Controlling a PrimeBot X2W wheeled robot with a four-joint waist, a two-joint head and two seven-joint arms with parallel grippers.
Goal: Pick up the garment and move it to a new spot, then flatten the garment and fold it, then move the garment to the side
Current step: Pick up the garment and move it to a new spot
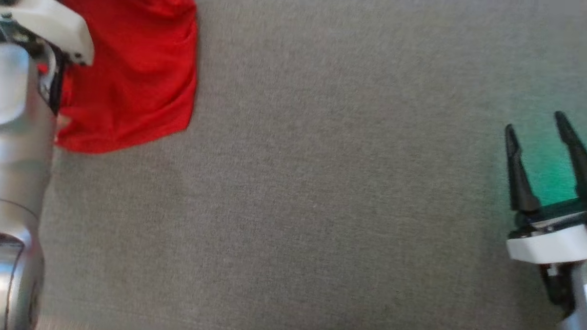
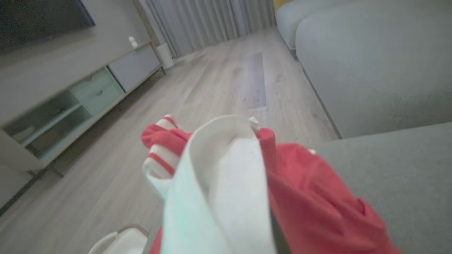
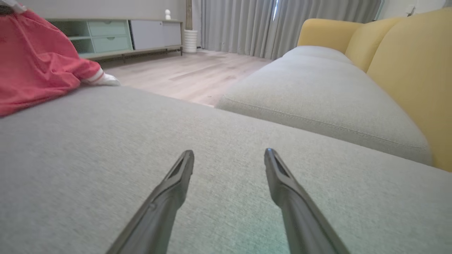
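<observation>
The red garment (image 1: 131, 66) lies bunched at the far left of the grey cushion (image 1: 322, 185), near its edge. My left arm's white wrist housing (image 1: 49, 24) sits over the garment's left side, and its fingers are hidden. In the left wrist view the garment (image 2: 317, 204) is heaped right in front of the camera, showing its white inside (image 2: 226, 183) and a red-and-white striped cuff (image 2: 160, 160). My right gripper (image 1: 535, 122) hovers open and empty at the right of the cushion, far from the garment (image 3: 31, 67). Both its dark fingers (image 3: 169, 197) point across bare cushion.
The cushion's left edge drops to a wooden floor (image 2: 219, 88). A low TV cabinet (image 2: 81, 102) and grey curtains (image 3: 247, 24) stand beyond. A second grey seat cushion (image 3: 317, 98) with a yellow backrest (image 3: 413, 70) lies ahead of the right gripper.
</observation>
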